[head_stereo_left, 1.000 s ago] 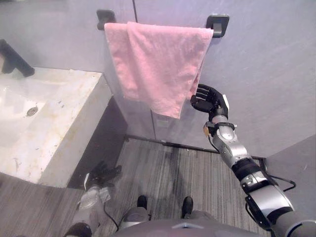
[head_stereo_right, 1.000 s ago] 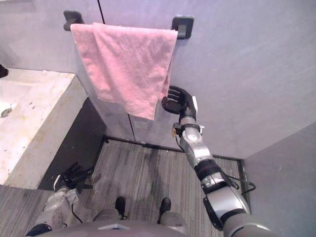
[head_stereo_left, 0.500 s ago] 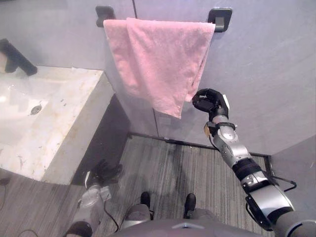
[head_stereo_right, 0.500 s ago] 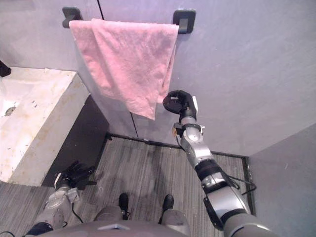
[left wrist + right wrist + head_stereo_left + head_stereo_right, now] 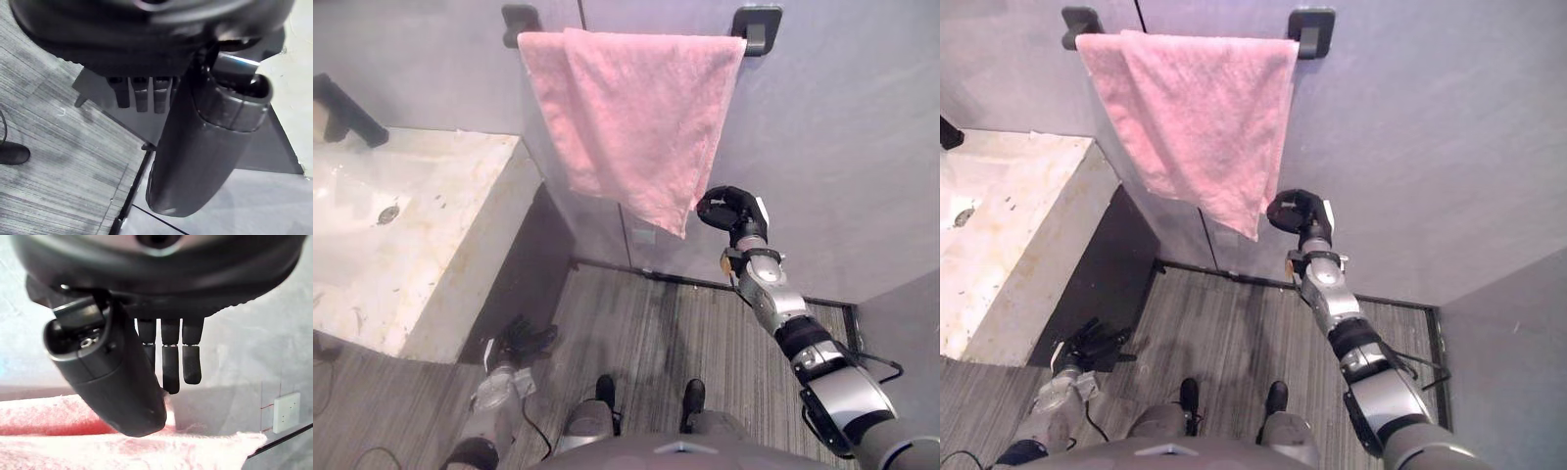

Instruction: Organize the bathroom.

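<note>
Reaching up toward the far wall, my right hand hangs just right of the lowest corner of the pink towel, with its fingers curled inward and the towel's edge pinched between them. From my right wrist view the fingers bend down beside the thumb, and the towel's fuzzy edge is held at their tips.

To the left stands a pale stone sink counter with a drain in its basin and a dark tap at its far left edge. A dark cabinet face drops below it to the grey striped floor. A small white wall plate sits on the wall just under the towel's low corner. Nothing stands between my right hand and the towel.

The towel is draped over a rail held by two dark brackets, its long axis running left to right along the rail. Its bottom edge slants, lowest toward the right. The rail itself is hidden under the cloth.

My left hand hangs low near the floor beside the cabinet, fingers loosely spread and empty; in its wrist view its fingers hang relaxed past the thumb.
</note>
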Motion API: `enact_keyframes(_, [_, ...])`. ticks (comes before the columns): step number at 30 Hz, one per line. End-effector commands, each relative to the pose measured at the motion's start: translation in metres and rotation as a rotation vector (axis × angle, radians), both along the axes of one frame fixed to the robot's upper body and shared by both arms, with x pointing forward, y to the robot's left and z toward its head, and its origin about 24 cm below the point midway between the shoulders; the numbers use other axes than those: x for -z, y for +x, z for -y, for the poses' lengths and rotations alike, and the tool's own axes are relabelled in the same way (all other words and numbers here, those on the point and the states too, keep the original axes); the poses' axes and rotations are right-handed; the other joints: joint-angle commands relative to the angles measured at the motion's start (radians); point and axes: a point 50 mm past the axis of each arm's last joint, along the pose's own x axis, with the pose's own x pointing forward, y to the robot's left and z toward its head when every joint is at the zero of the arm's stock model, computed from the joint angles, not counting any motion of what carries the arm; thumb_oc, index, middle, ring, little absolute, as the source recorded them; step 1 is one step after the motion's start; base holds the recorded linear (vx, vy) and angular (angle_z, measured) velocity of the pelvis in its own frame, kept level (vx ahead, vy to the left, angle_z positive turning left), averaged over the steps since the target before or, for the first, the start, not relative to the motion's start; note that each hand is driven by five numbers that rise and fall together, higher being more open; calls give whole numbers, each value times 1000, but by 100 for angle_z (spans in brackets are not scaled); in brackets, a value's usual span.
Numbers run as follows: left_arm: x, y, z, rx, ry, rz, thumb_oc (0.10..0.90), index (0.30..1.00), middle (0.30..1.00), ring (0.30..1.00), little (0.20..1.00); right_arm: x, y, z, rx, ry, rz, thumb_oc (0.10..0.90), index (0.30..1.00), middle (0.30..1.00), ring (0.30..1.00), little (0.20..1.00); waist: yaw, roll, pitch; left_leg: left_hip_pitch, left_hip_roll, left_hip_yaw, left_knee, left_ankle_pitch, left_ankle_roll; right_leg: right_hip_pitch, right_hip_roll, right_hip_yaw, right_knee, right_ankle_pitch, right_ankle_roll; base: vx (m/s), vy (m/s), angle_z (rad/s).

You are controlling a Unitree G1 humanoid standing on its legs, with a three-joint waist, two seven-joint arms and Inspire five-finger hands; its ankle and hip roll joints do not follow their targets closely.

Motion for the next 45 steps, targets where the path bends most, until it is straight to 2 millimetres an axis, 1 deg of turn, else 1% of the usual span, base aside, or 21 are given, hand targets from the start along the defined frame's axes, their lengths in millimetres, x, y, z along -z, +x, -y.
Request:
enact_keyframes(1, [-30,18,-23,23,132,157,800,900,900,900,900,-35,14,-7,-46,3,175,400,300,300,300,300,3,-70,-45,-51,-72,103,189,-148,33,-2,-9,52,99,-164,21,0,0,0])
enact_keyframes(6, [-29,16,-24,21,131,160,800,900,900,900,900,-34,15,-8,-40,-11,169,400,300,300,300,300,3,-64,-39,-59,-70,106,195,-146,29,-3,-14,50,100,-165,20,0,0,0])
enact_keyframes(11, [-30,18,-23,20,130,161,800,900,900,900,900,-29,14,-5,-32,-10,149,400,300,300,300,300,2,-62,-37,-63,-69,109,196,-145,28,-6,-17,49,102,-165,21,0,0,0])
enact_keyframes(13, [-30,17,-22,20,128,162,800,900,900,900,900,-25,12,-3,-32,-8,130,400,300,300,300,300,0,-60,-37,-65,-67,112,198,-145,26,-6,-19,48,100,-164,21,0,0,0])
enact_keyframes(22, [-30,16,-22,22,126,162,800,900,900,900,900,-19,8,-1,-26,-13,120,400,300,300,300,300,-2,-57,-38,-63,-65,120,197,-144,24,-1,-24,45,93,-164,23,1,7,3])
enact_keyframes(23, [-29,15,-21,22,125,161,800,900,900,900,900,-18,8,-2,-26,-11,116,543,514,514,514,514,-2,-58,-39,-62,-65,121,196,-144,24,0,-24,45,92,-164,23,0,0,0])
enact_keyframes(24, [-29,16,-21,24,126,163,800,900,900,900,900,-17,8,-2,-24,-9,112,800,900,900,900,900,-2,-59,-40,-60,-65,122,194,-144,24,1,-24,45,91,-164,23,0,0,0])
enact_keyframes(27, [-31,17,-21,23,127,166,800,900,900,900,900,-18,8,0,-20,13,112,800,900,900,900,900,-3,-59,-41,-59,-65,124,195,-144,23,0,-26,44,93,-165,23,-29,30,0])
enact_keyframes(32, [-30,15,-23,-13,150,152,800,900,900,900,900,-29,3,1,26,-20,201,800,900,900,900,900,-19,-69,-50,-47,-76,137,200,-159,29,-1,-31,47,95,-165,28,-88,79,0])
enact_keyframes(34, [-27,12,-24,-34,150,135,800,900,900,900,900,-30,0,1,28,-47,229,800,900,900,900,900,-25,-73,-55,-42,-80,141,197,-162,33,-1,-32,50,93,-162,31,-116,97,-1])
enact_keyframes(35, [-22,8,-25,-66,145,101,800,900,900,900,900,-31,-6,2,57,-72,254,800,900,900,900,900,-35,-76,-62,-36,-85,144,190,-163,37,-6,-32,54,95,-160,37,-161,134,-4])
enact_keyframes(37, [-15,1,-26,-91,137,69,800,900,900,900,900,-27,-14,2,62,-102,264,800,900,900,900,900,-46,-79,-68,-26,-87,149,179,-164,42,-10,-31,61,99,-159,43,-159,140,-5])
enact_keyframes(38, [-8,-5,-26,-105,131,31,800,900,900,900,900,-21,-23,2,76,-137,274,800,900,900,900,900,-61,-81,-73,-15,-92,155,167,-164,49,-15,-31,67,101,-155,50,-139,127,-5])
enact_keyframes(39, [-5,-8,-26,-115,120,19,800,900,900,900,900,-18,-27,2,75,-142,269,800,900,900,900,900,-66,-82,-75,-11,-93,157,161,-164,51,-16,-30,70,102,-155,52,-232,215,-20])
enact_keyframes(40, [4,-18,-25,-134,100,-26,800,900,900,900,900,-5,-40,3,78,-171,249,800,900,900,900,900,-81,-83,-81,5,-97,164,142,-165,58,-19,-28,76,102,-154,59,-129,123,-24])
enact_keyframes(41, [4,-18,-25,-133,100,-26,800,900,900,900,900,-5,-40,3,79,-171,248,800,900,900,900,900,-81,-83,-81,6,-98,164,141,-165,58,-18,-28,77,102,-154,60,-198,182,-25])
enact_keyframes(42, [10,-23,-24,-134,95,-58,800,900,900,900,900,8,-52,4,78,-205,219,800,900,900,900,900,-95,-85,-85,21,-102,169,122,-164,64,-21,-28,81,100,-149,68,-217,198,-19])
enact_keyframes(43, [18,-32,-21,-132,83,-116,800,900,900,900,900,23,-64,10,102,-285,173,800,900,900,900,900,-107,-86,-89,33,-108,171,100,-162,70,-24,-29,84,95,-141,78,-290,262,-20])
enact_keyframes(45, [24,-41,-19,-131,77,-161,800,900,900,900,900,35,-74,13,94,-357,139,800,900,900,900,900,-119,-86,-91,48,-113,172,75,-159,76,-30,-31,87,91,-133,89,-241,211,-20])
